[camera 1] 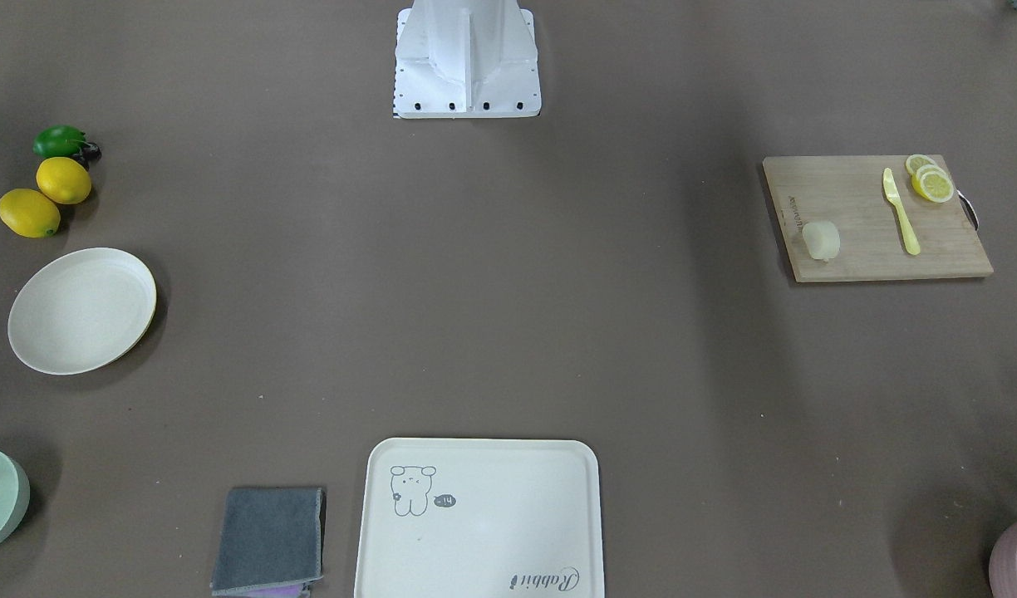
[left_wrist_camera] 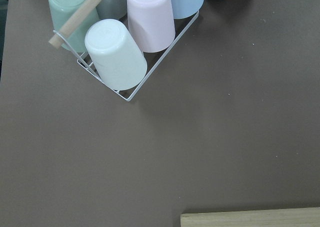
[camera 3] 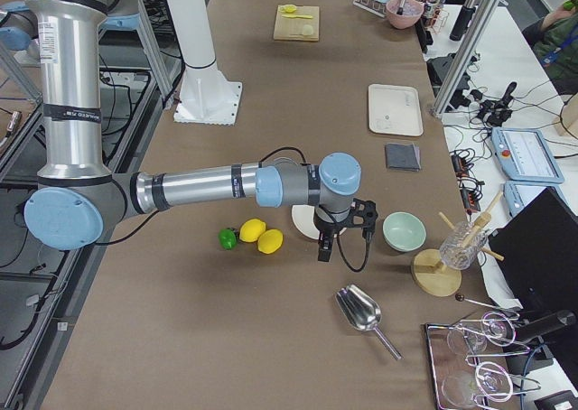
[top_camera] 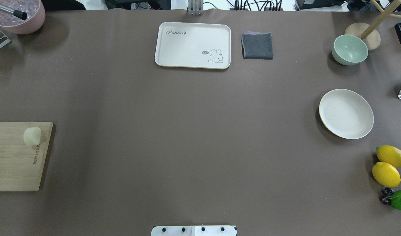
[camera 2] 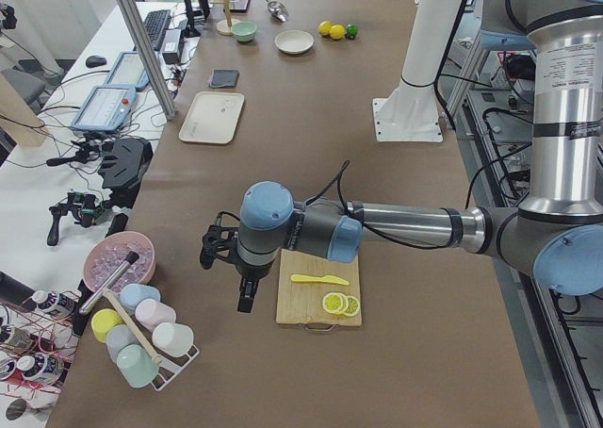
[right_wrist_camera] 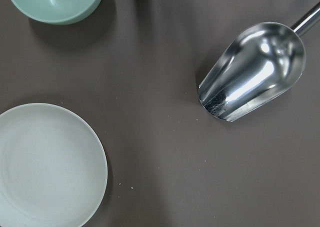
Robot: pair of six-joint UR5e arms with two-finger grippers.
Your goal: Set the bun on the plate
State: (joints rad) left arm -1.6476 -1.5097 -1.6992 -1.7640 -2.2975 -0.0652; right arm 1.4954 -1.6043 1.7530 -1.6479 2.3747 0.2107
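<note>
The bun (camera 1: 821,241) (top_camera: 32,135), a small pale lump, lies on a wooden cutting board (camera 1: 874,249) (top_camera: 13,164) at the table's left end. At the opposite end the round cream plate (camera 1: 82,310) (top_camera: 346,113) (right_wrist_camera: 45,167) stands bare. My left gripper (camera 2: 243,304) hangs over the table just off the board's outer end, near the cup rack. My right gripper (camera 3: 322,252) hangs beside the plate (camera 3: 302,222), towards the green bowl. Both show only in the side views, and both are open.
A yellow knife (camera 1: 901,212) and lemon slices (camera 1: 931,181) share the board. Two lemons (top_camera: 387,165) and a lime (top_camera: 400,199) lie near the plate, with a green bowl (top_camera: 350,49) and a metal scoop (right_wrist_camera: 252,69) close by. A rabbit tray (top_camera: 193,45), a grey cloth (top_camera: 257,46), a cup rack (left_wrist_camera: 120,42).
</note>
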